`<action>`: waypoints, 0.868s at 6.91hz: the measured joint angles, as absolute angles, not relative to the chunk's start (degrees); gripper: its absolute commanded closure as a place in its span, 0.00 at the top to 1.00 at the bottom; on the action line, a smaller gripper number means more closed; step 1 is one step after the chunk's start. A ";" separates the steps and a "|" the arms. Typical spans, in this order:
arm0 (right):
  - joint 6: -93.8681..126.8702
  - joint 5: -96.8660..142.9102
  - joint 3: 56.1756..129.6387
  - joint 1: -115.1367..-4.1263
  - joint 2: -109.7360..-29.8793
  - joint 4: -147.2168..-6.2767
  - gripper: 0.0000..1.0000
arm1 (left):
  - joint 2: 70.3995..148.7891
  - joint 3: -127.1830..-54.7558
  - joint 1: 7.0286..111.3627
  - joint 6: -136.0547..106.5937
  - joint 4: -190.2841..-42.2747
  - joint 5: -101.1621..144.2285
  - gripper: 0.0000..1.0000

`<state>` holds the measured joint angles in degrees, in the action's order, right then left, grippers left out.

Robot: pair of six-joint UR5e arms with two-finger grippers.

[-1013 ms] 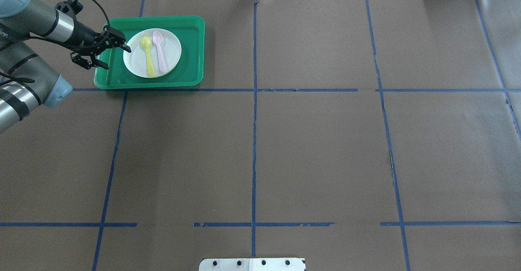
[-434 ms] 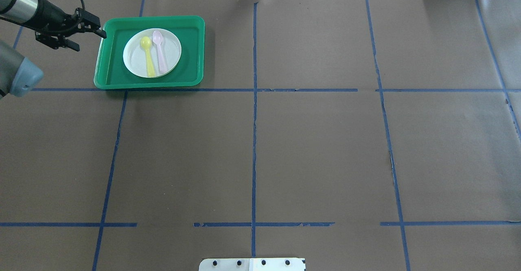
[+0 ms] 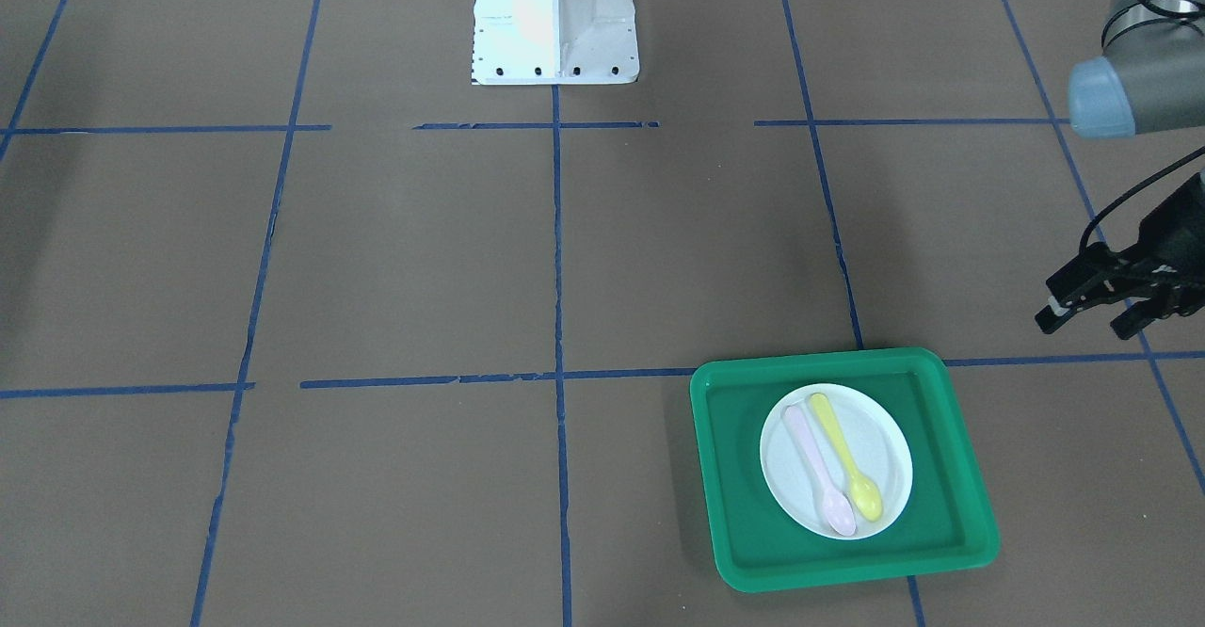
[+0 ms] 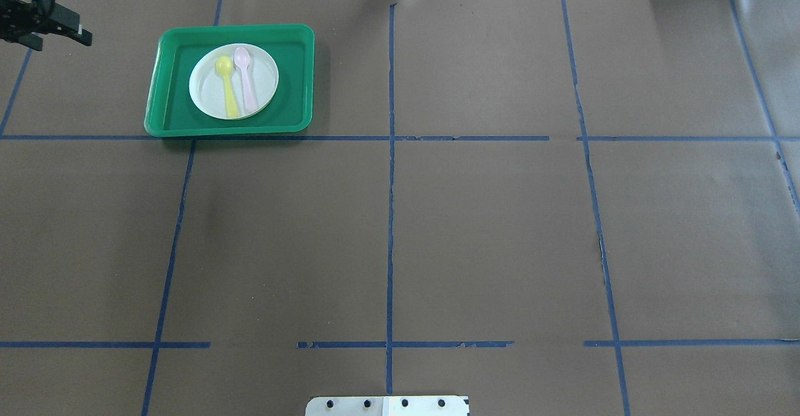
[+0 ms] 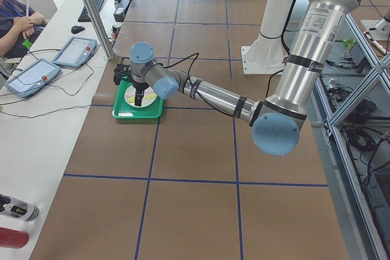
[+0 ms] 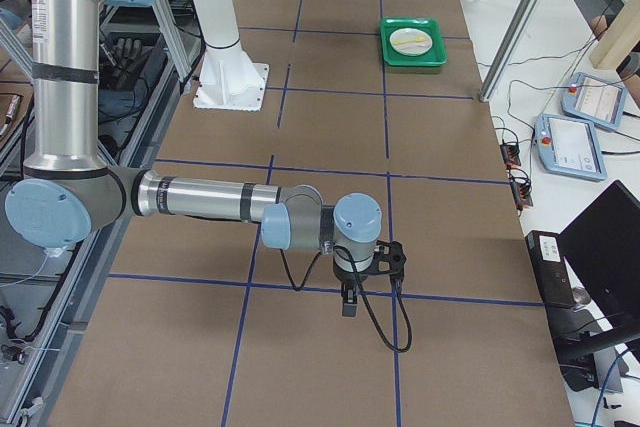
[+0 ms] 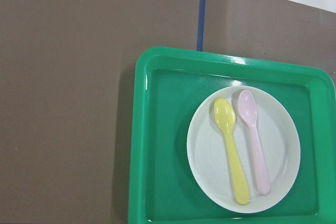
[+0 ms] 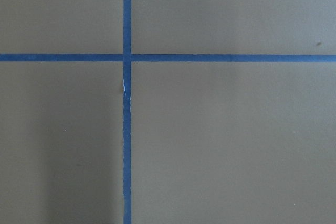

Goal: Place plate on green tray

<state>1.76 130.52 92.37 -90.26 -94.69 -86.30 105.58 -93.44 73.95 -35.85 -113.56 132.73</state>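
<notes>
Left gripper [image 4: 62, 42] pulled back, well clear of tray [image 4: 228, 131], jaws apart, empty | plate [image 4: 206, 91] (spoons [image 4: 249, 88] on it) in tray | right gripper [image 6: 348, 299]: jaws apart, empty

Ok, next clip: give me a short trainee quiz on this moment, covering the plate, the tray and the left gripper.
1. True or false: the plate lies inside the green tray.
2. What lies on the plate?
A) a yellow spoon and a pink spoon, side by side
B) a single fork
C) nothing at all
3. Fill in the missing word: the left gripper, off to one side of the tray and clear of it, holds ____.

Key: 1 true; 2 A; 3 nothing.
</notes>
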 measured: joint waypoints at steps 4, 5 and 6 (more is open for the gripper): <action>1.76 130.52 92.37 -90.26 -94.75 -86.31 1.00 | 94.32 -94.43 85.32 -2.06 -111.65 129.15 1.00; 1.76 130.52 92.37 -90.26 -94.73 -86.31 1.00 | 91.25 -93.66 86.74 2.86 -110.87 128.14 1.00; 1.76 130.52 92.37 -90.26 -94.71 -86.31 1.00 | 88.44 -93.03 87.46 4.98 -108.89 127.90 1.00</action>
<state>1.76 130.52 92.37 -90.26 -94.71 -86.31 88.44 -93.03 87.46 4.98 -108.89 127.90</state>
